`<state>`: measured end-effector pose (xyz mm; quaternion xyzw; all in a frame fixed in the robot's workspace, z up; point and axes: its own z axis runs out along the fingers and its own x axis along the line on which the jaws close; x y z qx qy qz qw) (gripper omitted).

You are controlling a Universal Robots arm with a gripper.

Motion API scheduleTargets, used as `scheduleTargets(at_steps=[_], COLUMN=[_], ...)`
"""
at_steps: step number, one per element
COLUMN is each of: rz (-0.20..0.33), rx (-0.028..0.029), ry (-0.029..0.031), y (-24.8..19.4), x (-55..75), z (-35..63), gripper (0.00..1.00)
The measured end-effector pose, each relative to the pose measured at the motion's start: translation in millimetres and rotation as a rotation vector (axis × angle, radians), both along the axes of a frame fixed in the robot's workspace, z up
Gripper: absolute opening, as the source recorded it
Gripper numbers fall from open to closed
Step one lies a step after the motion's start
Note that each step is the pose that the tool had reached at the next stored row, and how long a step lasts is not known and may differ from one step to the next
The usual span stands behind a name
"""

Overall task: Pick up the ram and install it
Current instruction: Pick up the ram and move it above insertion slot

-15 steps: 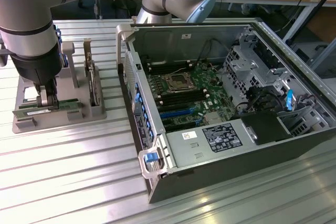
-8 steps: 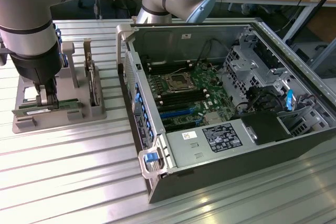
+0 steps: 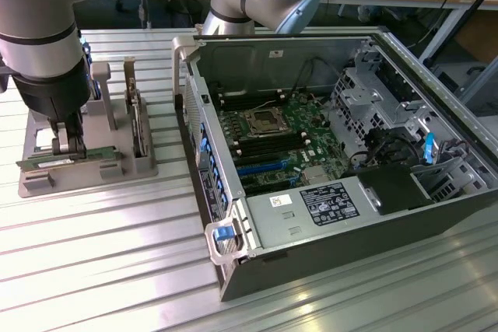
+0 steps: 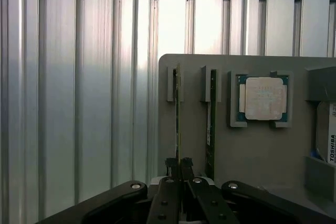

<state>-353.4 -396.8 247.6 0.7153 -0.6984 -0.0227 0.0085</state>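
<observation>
Ram (image 4: 177, 114) | on edge in the grey holder (image 4: 247, 150), at the exterior view's left of the open case (image 3: 327, 258) | gripper (image 4: 179, 167) pinched narrow onto it | risk: if you pull off-vertical it could bind in its slot, slip from the grip, or clip the second stick (image 4: 211, 124) just beside.

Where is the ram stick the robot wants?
On the exterior view's left, the ram stands in the grey holder, pinched by the gripper.

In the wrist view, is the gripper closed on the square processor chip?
No, the gripper is closed on the ram standing in the gray holder; the processor chip lies apart.
</observation>
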Motion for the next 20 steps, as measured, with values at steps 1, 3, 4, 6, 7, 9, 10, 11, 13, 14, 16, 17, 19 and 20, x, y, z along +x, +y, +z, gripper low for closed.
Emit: scheduleTargets(at_steps=[1,3,4,6,7,9,10,11,13,14,16,17,19,20], rz=[0.000,0.000,0.000,0.000,0.000,0.000,0.000,0.000,0.000,0.000,0.000,0.000,0.000,0.000], rx=[0.0001,0.0004,0.0006,0.0009,0.0011,0.0013,0.0013,0.0014,0.0018,0.0020,0.0029,0.0034,0.0042,0.0048], ry=[0.0000,-0.0001,-0.0001,0.0000,-0.0001,0.0000,0.0000,0.0000,0.0000,0.0000,0.0000,-0.0001,0.0000,-0.0001], y=[0.0,0.0,0.0,0.0,0.0,0.0,0.0,0.0,0.0,0.0,0.0,-0.1,-0.1,-0.1], x=[0.0,0.0,0.0,0.0,0.0,0.0,0.0,0.0,0.0,0.0,0.0,0.0,0.0,0.0], z=[1.0,2.5,3.3,5.8,7.0,9.2,9.7,10.8,14.5,15.4,19.1,20.5,23.4,25.1], gripper=[0.12,0.12,0.12,0.12,0.12,0.12,0.12,0.12,0.12,0.12,0.12,0.12,0.12,0.12])
